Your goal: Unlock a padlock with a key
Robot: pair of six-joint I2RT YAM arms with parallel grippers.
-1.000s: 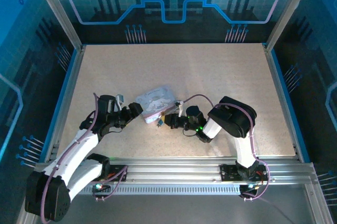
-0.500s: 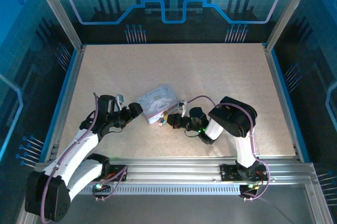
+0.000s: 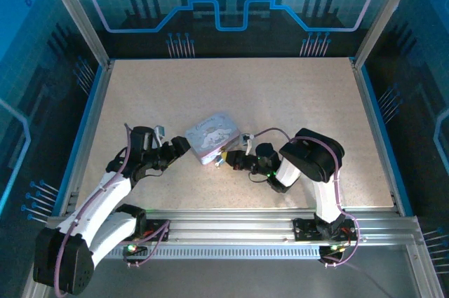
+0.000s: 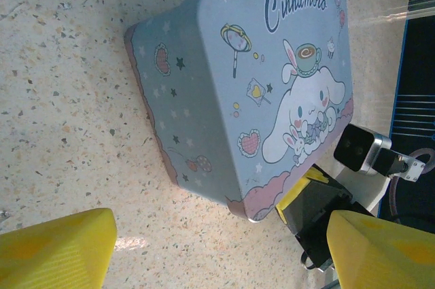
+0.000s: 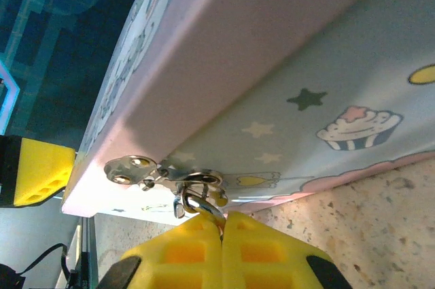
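The pale blue cartoon tin lies on the table between both arms. In the right wrist view a silver hasp sits on the tin's front edge. The padlock's metal shackle hangs through the hasp loop and runs down between my right gripper's yellow fingers. My right gripper is shut on it, and the padlock's body is hidden by the fingers. My left gripper stands open at the tin's left corner, not touching the tin. The key is out of view.
Speckled beige tabletop stretches behind and to both sides of the tin. Blue-lit walls and aluminium posts enclose the table. A rail runs along the near edge by the arm bases.
My right gripper has moved slightly right, and the tin has shifted and turned a little with it. The left arm has stayed in place.
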